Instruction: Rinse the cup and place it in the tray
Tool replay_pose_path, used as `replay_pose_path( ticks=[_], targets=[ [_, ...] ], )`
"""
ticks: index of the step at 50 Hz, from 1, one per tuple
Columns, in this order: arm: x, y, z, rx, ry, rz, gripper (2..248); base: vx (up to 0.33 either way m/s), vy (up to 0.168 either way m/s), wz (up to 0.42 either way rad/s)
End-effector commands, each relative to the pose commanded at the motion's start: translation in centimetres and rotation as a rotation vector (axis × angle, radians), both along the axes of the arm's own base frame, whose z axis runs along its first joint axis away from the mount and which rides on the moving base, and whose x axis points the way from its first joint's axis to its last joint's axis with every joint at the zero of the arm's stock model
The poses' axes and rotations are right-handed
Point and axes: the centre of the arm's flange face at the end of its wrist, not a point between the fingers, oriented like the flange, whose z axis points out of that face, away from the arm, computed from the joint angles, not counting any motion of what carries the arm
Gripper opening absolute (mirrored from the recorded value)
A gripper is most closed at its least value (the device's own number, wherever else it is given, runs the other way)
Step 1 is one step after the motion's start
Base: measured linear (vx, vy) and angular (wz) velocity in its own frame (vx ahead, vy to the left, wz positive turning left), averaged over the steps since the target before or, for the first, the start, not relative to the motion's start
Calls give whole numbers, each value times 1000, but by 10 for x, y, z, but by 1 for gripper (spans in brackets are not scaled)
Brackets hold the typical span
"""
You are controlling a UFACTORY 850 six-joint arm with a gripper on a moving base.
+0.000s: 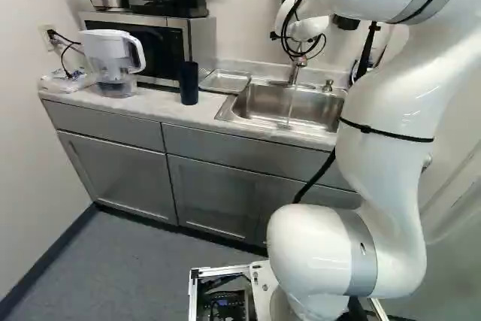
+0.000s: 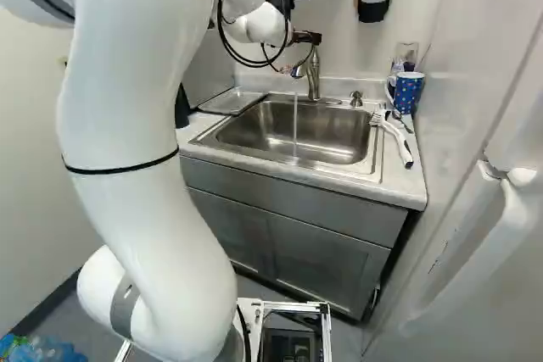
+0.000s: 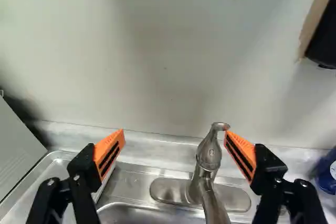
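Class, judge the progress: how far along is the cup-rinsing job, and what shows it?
Done: the water runs from the faucet. In hand: nothing; the open gripper is at the faucet. Left, it seems: picking up a cup, rinsing it and setting it in the tray, since the dark cup and dotted mug both stand on the counter.

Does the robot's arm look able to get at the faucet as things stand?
Probably yes: its tool is open and empty, one finger close by the faucet, and nothing visible blocks the way.
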Motion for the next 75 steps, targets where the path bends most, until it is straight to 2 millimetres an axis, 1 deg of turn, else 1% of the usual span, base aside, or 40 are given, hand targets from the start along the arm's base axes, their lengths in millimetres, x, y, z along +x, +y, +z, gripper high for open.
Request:
replay_pose_path(
  ticks=[9,16,58,75],
  targets=[
    [-1,1,0,0,0,1,247,0,0,0],
    [-7,7,1,1,3,8,247,0,0,0],
    [-69,65,4,3,16,88,247,0,0,0],
    [-94,89,1,8,52,126,247,0,0,0]
  ],
)
